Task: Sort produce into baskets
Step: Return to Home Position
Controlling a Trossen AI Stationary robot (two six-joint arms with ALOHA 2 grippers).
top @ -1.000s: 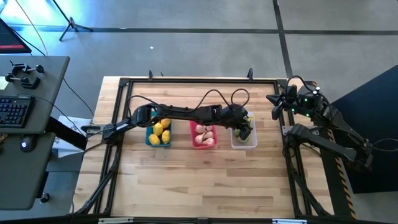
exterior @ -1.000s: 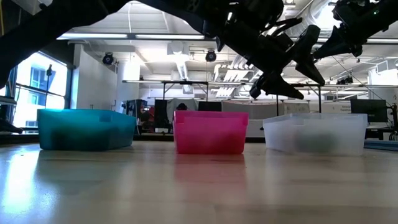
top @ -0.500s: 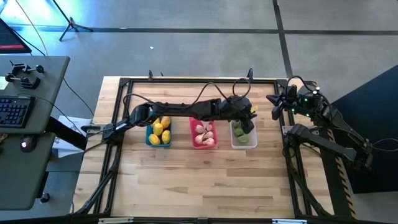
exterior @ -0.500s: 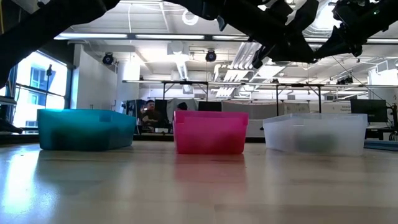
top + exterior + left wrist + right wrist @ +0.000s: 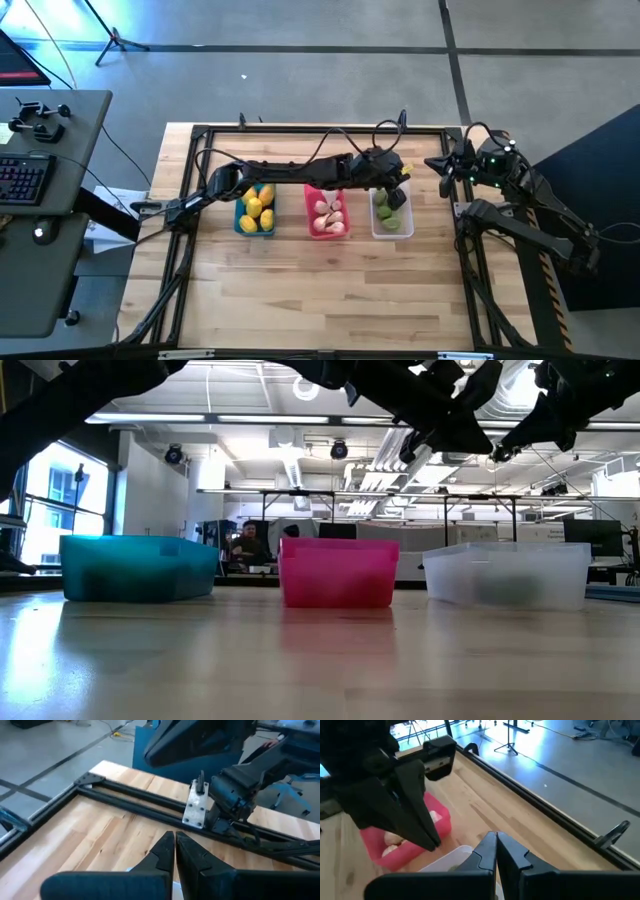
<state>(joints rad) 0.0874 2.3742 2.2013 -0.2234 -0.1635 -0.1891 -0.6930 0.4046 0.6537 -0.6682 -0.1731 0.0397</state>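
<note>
Left end effector (image 5: 398, 186), closed and empty, hangs over the white bin (image 5: 392, 236); its arm crosses above the blue bin (image 5: 238, 216) and pink bin (image 5: 328, 236). Right end effector (image 5: 436, 164), closed and empty, sits at the surface's (image 5: 330, 290) edge.

Table (image 5: 320, 290): pale wood planks, edged by a black metal frame (image 5: 320, 130).
Side desk (image 5: 75, 140): grey, off the table's left side, carrying a keyboard (image 5: 20, 182).
Floor (image 5: 300, 60): grey concrete; a stand's legs (image 5: 115, 40) rest on it.
Background: a person (image 5: 246, 546) sits beyond the table, under long ceiling lights (image 5: 200, 418).
</note>
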